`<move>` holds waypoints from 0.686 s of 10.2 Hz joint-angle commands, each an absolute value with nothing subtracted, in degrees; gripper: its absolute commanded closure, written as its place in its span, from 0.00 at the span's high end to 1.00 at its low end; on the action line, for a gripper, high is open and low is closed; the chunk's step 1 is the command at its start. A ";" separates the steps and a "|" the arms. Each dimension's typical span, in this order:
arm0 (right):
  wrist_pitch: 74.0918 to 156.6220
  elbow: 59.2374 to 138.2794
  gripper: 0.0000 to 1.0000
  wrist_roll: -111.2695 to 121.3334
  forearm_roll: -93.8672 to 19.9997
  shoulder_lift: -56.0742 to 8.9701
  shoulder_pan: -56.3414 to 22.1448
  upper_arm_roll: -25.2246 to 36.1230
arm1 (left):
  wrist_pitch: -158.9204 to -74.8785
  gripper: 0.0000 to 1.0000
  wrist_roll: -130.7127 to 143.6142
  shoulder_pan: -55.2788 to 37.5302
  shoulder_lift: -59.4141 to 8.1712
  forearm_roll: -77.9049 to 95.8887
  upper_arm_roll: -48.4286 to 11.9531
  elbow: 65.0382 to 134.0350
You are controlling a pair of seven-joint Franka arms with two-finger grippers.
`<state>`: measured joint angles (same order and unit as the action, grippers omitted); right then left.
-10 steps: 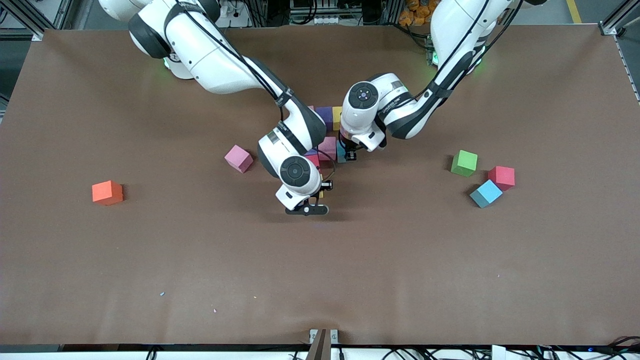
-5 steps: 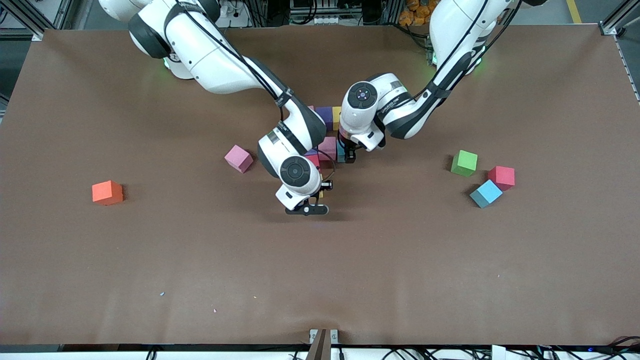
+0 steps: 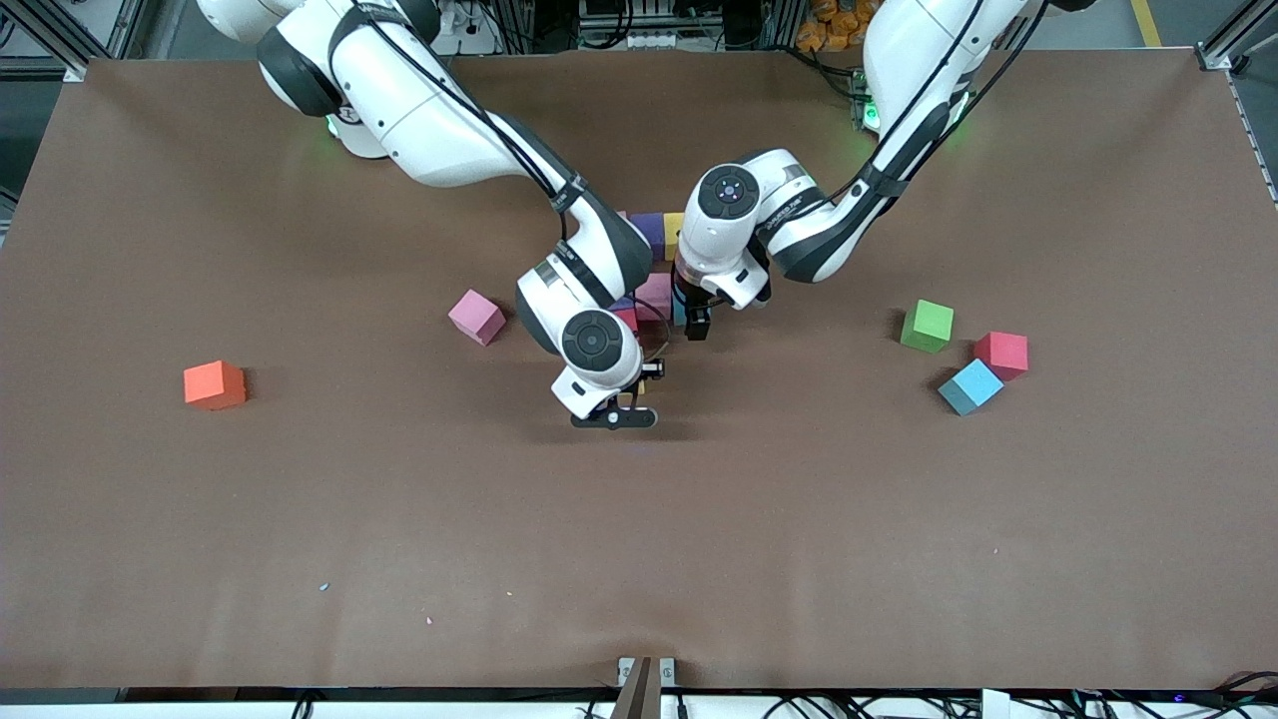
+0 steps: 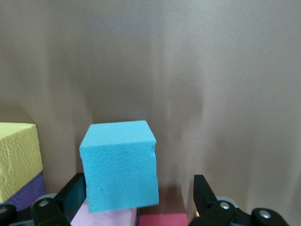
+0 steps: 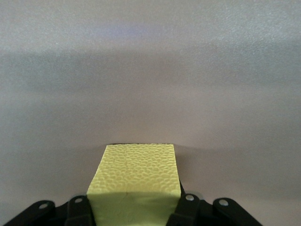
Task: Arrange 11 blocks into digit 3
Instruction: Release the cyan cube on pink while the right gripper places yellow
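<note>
Mid-table is a cluster of blocks: purple point(image 3: 647, 232), yellow point(image 3: 673, 235), pink point(image 3: 654, 295), red point(image 3: 626, 318) and light blue point(image 3: 680, 306). My left gripper point(image 3: 696, 322) stands open around the light blue block point(image 4: 120, 162), which rests on the table; one finger point(image 4: 70, 193) is close against it and the other finger point(image 4: 202, 188) is well apart. My right gripper point(image 3: 644, 377) is shut on another yellow block point(image 5: 136, 181), low over the table beside the red block. The arms hide part of the cluster.
Loose blocks lie around: pink point(image 3: 476, 317) and orange point(image 3: 214, 384) toward the right arm's end, green point(image 3: 927, 326), red point(image 3: 1001, 355) and light blue point(image 3: 969, 386) toward the left arm's end. The two wrists are close together over the cluster.
My left gripper has opened and let go of the light blue block, and its wrist has lifted slightly. The right arm with its yellow block has barely moved.
</note>
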<state>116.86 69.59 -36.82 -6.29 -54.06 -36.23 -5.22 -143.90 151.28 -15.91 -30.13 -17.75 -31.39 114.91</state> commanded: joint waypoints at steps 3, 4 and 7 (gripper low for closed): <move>116.10 70.05 0.70 -37.18 -5.27 -53.62 -36.83 -4.83 | -138.62 1.00 147.41 -14.07 -21.11 -18.81 -31.64 114.62; 116.10 70.05 1.00 -37.35 -5.36 -53.53 -36.91 -4.83 | -136.86 1.00 144.35 -12.84 -20.92 -18.81 -31.81 113.39; 116.28 69.70 1.00 -37.62 -6.15 -52.65 -36.91 -5.10 | -133.59 1.00 136.08 -8.55 -21.01 -18.72 -31.55 109.96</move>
<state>116.72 69.49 -36.80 -6.26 -53.99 -36.47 -5.22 -134.89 139.13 -11.54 -21.07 -17.80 -31.14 111.17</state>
